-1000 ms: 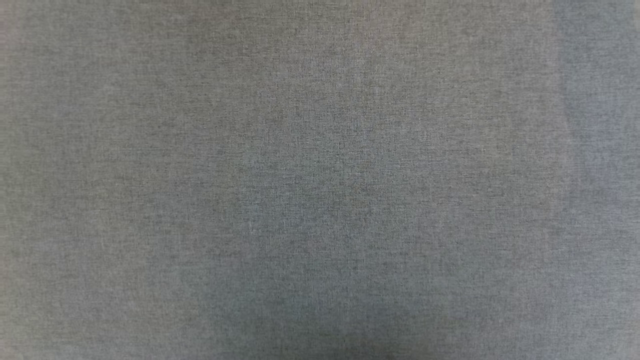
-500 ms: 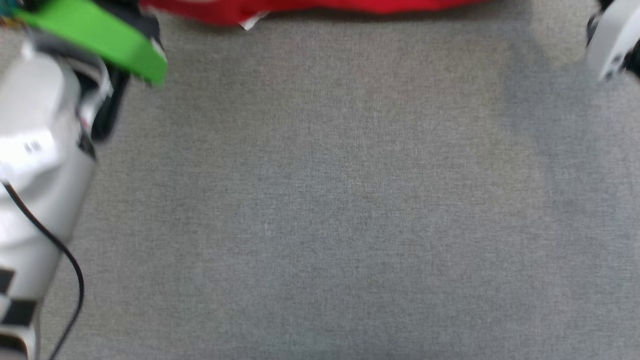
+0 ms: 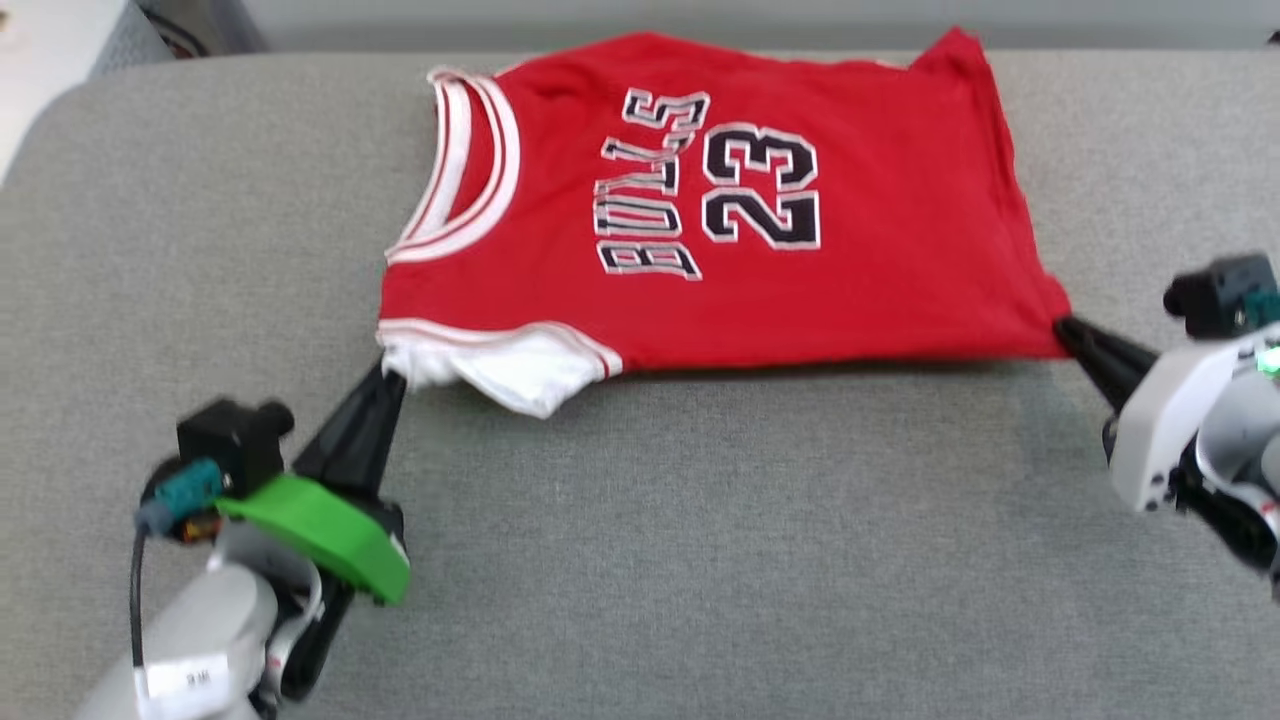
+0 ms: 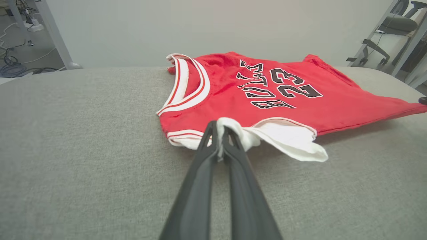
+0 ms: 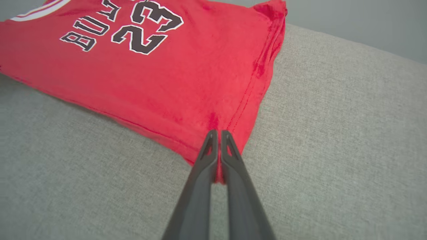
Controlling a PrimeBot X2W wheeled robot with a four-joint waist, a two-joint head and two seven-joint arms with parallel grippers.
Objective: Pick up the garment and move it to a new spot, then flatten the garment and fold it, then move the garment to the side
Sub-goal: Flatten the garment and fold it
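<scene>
Garment (image 3: 880, 270), print up, grey fabric surface (image 3: 700, 560)

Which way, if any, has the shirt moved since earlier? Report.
Cannot tell: the head camera swung, and the grey table offers no mark to place the shirt.

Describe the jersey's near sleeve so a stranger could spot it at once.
On the grey cushion lies the garment, a red jersey. At its near edge, on the robot's left, the sleeve juts out, pinched by the left gripper. It alone is plain white; the collar is striped.
</scene>
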